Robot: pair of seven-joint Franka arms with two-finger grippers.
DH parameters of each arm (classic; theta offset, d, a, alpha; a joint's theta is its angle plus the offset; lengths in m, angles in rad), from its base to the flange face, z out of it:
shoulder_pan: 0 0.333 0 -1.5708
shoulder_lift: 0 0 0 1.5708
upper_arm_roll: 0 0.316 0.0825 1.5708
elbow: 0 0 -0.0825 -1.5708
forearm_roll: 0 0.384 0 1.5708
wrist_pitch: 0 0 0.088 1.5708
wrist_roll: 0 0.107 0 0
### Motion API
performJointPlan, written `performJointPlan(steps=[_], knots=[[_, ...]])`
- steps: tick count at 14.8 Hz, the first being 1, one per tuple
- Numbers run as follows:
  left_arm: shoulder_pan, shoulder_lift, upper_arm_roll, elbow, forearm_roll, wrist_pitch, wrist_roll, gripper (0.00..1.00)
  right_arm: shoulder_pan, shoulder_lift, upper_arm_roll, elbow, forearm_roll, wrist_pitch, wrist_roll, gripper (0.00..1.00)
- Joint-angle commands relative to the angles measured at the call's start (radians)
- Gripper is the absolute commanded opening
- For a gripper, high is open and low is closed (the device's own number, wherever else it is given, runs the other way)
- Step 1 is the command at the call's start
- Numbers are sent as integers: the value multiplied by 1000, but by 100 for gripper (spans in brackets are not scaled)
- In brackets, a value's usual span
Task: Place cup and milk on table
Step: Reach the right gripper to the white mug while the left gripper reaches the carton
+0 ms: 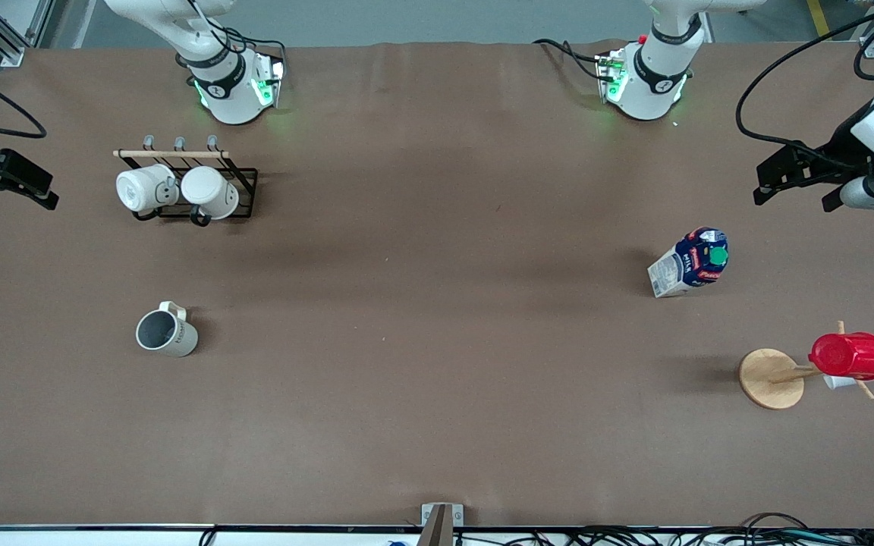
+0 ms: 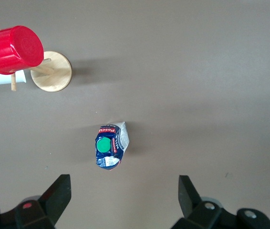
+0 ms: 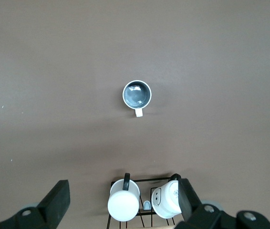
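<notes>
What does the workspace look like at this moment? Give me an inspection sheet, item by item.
Surface: table covered in plain brown cloth, flat.
Job's things: cup upright on the cloth, toward the right arm's end; milk standing on the cloth, toward the left arm's end. Neither is held.
Clutter: black wire rack holding two white mugs; wooden mug tree carrying a red ribbed cup.
Grippers: left gripper open and empty, over the table edge at its own end; right gripper open and empty, over the edge at its end.
Cables: black cables by the left arm and along the edge nearest the front camera.
Surroundings: grey floor, aluminium framing at the corners.
</notes>
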Motion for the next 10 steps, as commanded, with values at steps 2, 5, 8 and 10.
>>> performJointPlan(steps=[2, 5, 8, 10], knots=[[-4, -18, 7, -17, 2, 6, -6, 99, -10, -4, 6, 0, 12, -8, 10, 100], [-4, -15, 7, -15, 2, 6, -6, 99, -12, -6, 6, 2, 12, -8, 9, 100], [-4, -6, 7, -17, 8, 6, -26, 99, -15, 10, 3, -1, 12, -7, -11, 100], [-4, 0, 6, -20, 14, 5, -49, 100, -22, 28, -18, -17, 12, -5, -64, 100]])
